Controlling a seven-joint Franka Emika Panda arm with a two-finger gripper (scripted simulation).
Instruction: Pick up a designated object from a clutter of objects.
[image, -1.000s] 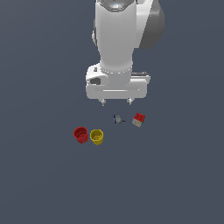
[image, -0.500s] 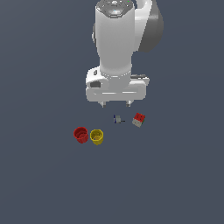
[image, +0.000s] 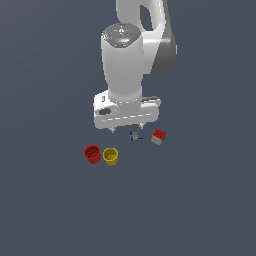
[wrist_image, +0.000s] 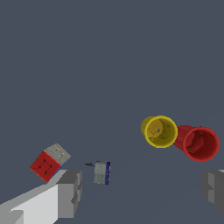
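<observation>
Wrist view: gripper (wrist_image: 142, 192) fingers spread wide, empty; yellow cup (wrist_image: 159, 131) close beside red cup (wrist_image: 197, 143). Exterior view: fingertips barely visible, grey-blue piece (image: 134, 136) indistinct.

The yellow cup (image: 110, 156) stands upright, mouth up, round and slightly tapered, close beside the red cup (image: 92, 154) of the same shape. Both lie below the gripper (image: 126, 128), toward the exterior view's left. The grey-blue piece (image: 134, 136) sits almost under the gripper; the red-and-white cube (image: 158, 137) rests tilted just beyond.
</observation>
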